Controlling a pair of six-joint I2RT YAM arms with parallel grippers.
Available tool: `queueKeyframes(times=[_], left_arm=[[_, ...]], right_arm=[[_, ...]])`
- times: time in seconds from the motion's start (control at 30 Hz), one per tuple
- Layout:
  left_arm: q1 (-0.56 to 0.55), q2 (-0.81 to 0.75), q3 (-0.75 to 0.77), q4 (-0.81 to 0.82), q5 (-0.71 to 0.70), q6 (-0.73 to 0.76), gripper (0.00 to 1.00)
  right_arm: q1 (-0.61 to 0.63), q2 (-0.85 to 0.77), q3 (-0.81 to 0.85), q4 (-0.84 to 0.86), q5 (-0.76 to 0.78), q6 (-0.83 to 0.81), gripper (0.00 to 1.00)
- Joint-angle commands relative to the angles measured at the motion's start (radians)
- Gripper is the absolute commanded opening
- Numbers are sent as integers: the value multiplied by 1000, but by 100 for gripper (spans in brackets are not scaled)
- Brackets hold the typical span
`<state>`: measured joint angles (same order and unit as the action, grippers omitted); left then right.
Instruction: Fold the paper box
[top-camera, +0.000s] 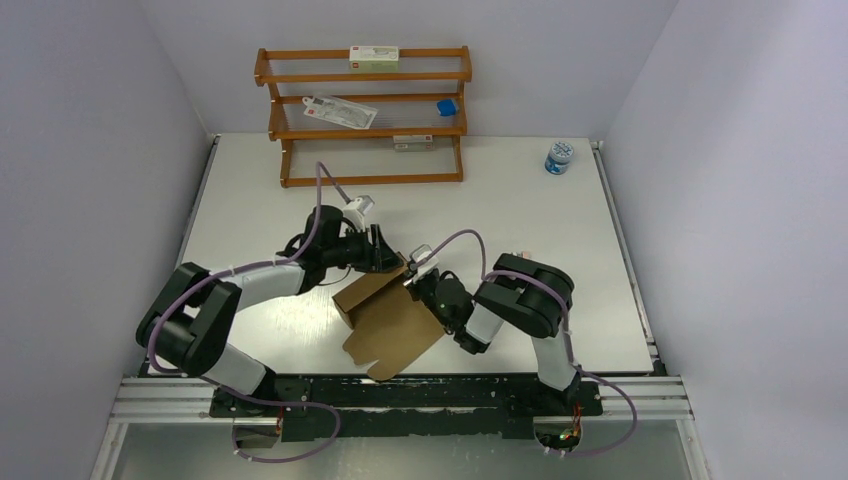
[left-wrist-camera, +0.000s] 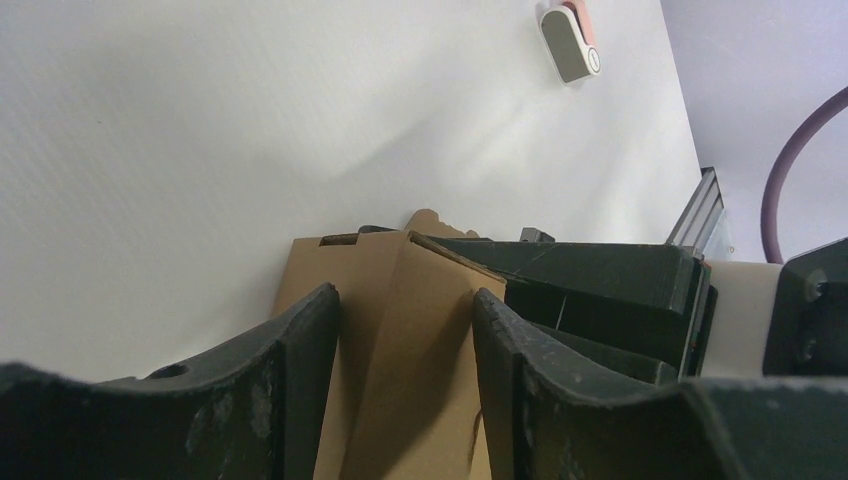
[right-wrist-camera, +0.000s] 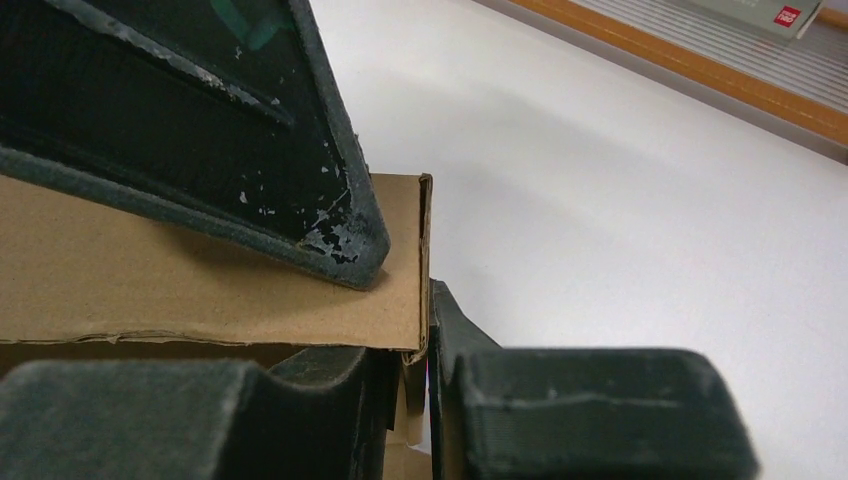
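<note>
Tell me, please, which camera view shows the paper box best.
The top external view: nearly the whole paper box shows, partly folded. The left wrist view shows only a panel at the left pincer; the right wrist only one corner.

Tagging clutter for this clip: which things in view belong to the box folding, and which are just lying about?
In use: paper box, left end effector, right end effector.
Lying about: wooden rack, white-and-green carton, blue-lidded jar, pink-and-white item.

One brown cardboard paper box (top-camera: 390, 320), one three-shelf wooden rack (top-camera: 370, 180) and one blue-lidded round jar (top-camera: 559, 157) are sitting on the white tabletop (top-camera: 560, 260); two black-and-white robot arms, left (top-camera: 250, 285) and right (top-camera: 520, 300), are leaning over it.
</note>
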<state>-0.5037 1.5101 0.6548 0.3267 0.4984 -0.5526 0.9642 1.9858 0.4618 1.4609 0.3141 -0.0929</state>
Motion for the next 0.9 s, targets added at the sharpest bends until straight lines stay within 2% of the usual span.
queueKeyframes(times=[0.0,0.17,0.47,0.73,0.87], left_arm=[[-9,-37,-27,58,117,-59,55],[-9,-87,-44,50,116,-70,54],[-16,-104,-100,91,140,-104,54],[-25,-97,-113,109,146,-115,53],[-25,-106,-93,47,100,-71,55]], right_arm=[[19,45,9,118,137,-40,16],[27,67,4,175,216,-30,17],[30,70,24,153,251,0,17],[29,83,43,127,227,46,22],[30,85,37,129,161,68,29]])
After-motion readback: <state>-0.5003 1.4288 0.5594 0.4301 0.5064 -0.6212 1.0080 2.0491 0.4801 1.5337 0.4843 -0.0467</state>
